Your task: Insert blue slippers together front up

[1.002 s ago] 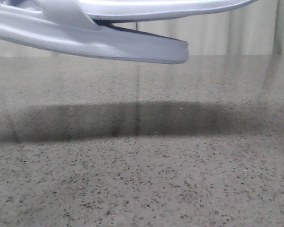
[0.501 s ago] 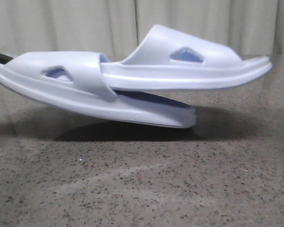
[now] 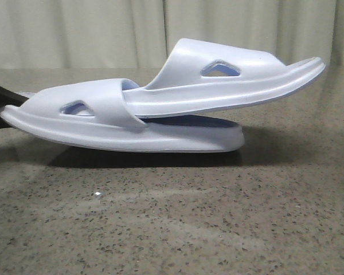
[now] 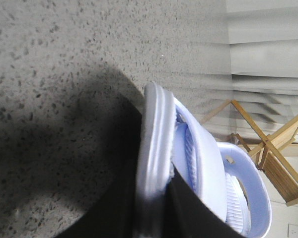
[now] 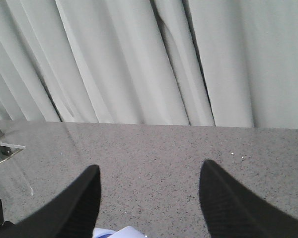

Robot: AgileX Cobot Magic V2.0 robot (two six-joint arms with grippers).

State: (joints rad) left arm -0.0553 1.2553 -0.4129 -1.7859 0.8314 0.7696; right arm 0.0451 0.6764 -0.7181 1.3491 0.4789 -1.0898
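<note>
On the tabletop (image 3: 172,229): a speckled grey stone surface, pale curtains behind it.
Far left, left fingers (image 4: 154,208): pinching the end of the lower slipper's sole, one dark finger on each side of it; in the front view only a dark sliver of this arm shows at the frame's edge.
Lower slipper (image 3: 120,129): is held just above the tabletop with its strap up, its right end still a little off the surface, while the held left end curves slightly upward; a dark shadow sits close beneath.
Upper slipper (image 3: 229,80): one end is tucked under the lower slipper's strap, and the rest slopes up to the right, its far end in the air, well off the tabletop.
Pair as a whole: the slippers (image 4: 198,173) read as nested, both with straps and footbeds facing up; the left wrist view shows the two ribbed footbeds stacked one behind the other.
Right fingers (image 5: 149,198): spread wide with nothing between them, above the tabletop; a pale blue corner peeks in at the frame's lower edge.
Done: the insertion appears made, and the pair seems nearly set down.
Left: probably only lowering the pair the last bit, letting go on the left side and drawing that arm away; whether the upper slipper would then stay put, I cannot tell.
</note>
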